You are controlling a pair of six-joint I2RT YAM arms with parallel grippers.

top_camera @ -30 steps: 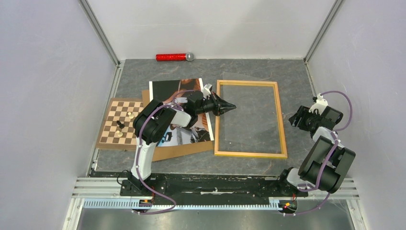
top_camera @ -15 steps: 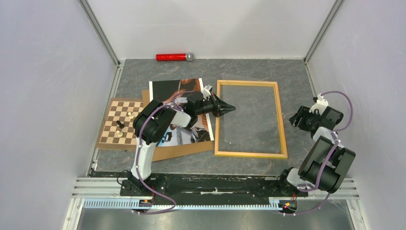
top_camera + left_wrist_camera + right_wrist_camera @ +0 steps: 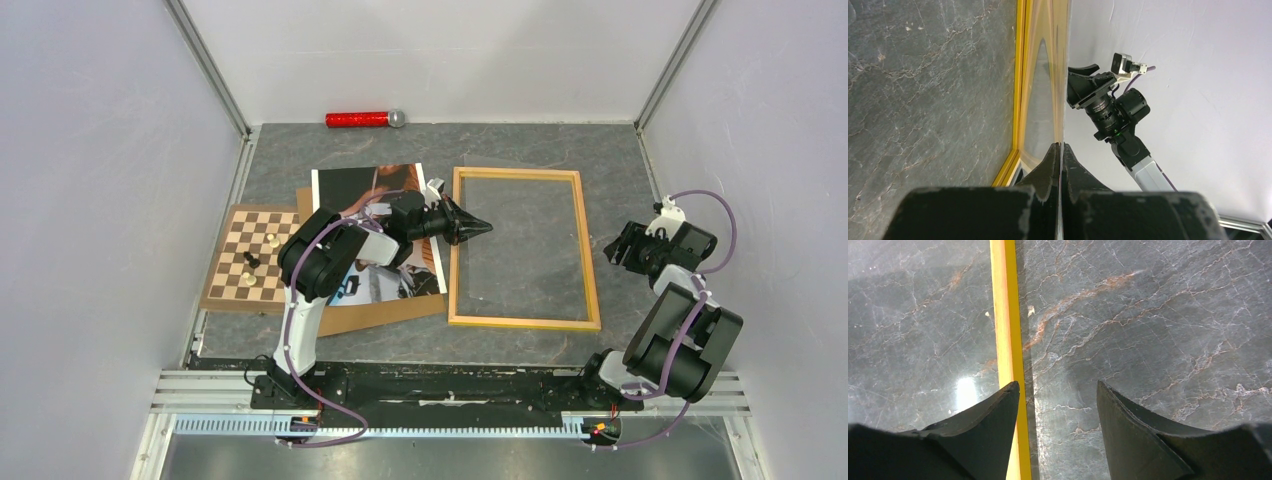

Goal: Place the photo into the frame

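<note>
The photo (image 3: 365,190) lies face up on a brown backing board (image 3: 390,312), left of the yellow-orange frame (image 3: 588,250). The frame lies flat on the grey table. A clear sheet (image 3: 520,230) sits over the frame opening. My left gripper (image 3: 487,226) is above the frame's left rail, shut on the edge of the clear sheet. In the left wrist view the sheet (image 3: 1045,90) runs edge-on from the closed left gripper (image 3: 1062,146) beside the rail (image 3: 1019,75). My right gripper (image 3: 618,250) is open and empty just outside the right rail (image 3: 1007,315). In its own wrist view the right gripper (image 3: 1055,390) is over the table, with the rail at its left finger.
A chessboard (image 3: 245,260) with a few pieces lies at the left, partly under the backing board. A red cylinder (image 3: 360,119) lies by the back wall. White walls close in the left, back and right sides.
My left gripper has drawn back very slightly to the left with the clear sheet. The right arm has not moved.
</note>
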